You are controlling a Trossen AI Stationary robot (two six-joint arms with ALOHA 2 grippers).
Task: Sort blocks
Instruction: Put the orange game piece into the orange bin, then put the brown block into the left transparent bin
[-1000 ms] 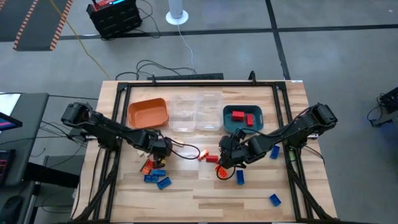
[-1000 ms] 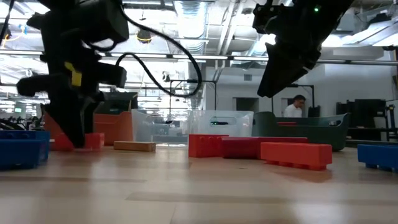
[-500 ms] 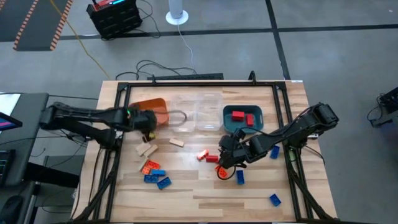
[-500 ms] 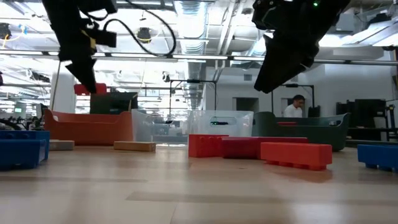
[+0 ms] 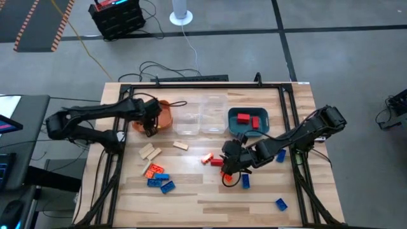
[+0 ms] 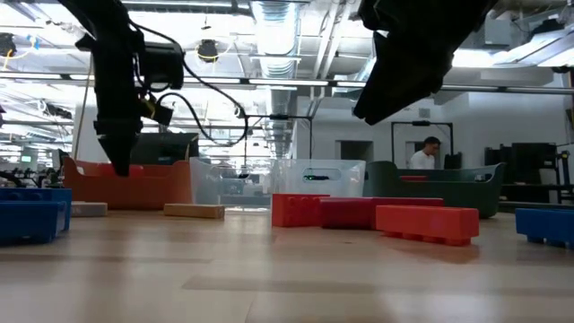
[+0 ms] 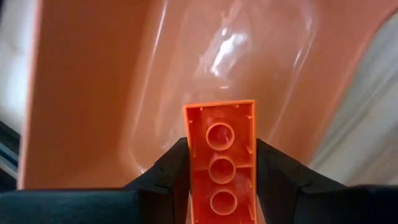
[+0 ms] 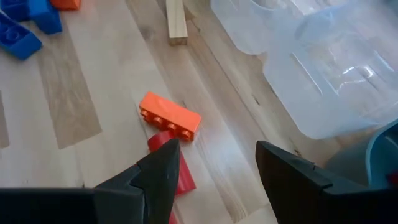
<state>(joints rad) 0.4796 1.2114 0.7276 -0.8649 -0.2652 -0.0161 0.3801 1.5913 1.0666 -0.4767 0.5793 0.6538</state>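
Glossy orange tray (image 7: 93,93) under left tool's (image 7: 221,158) hollow-bottomed orange brick (image 7: 221,155).

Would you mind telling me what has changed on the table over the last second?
The left gripper lifted an orange block from the cluster near the table's left front and carried it back over the orange tray, still shut on it. That uncovered the tan blocks it had been hiding. The right gripper stayed open above the red and orange blocks mid-table, barely shifting. The teal tray and loose blocks are unmoved.
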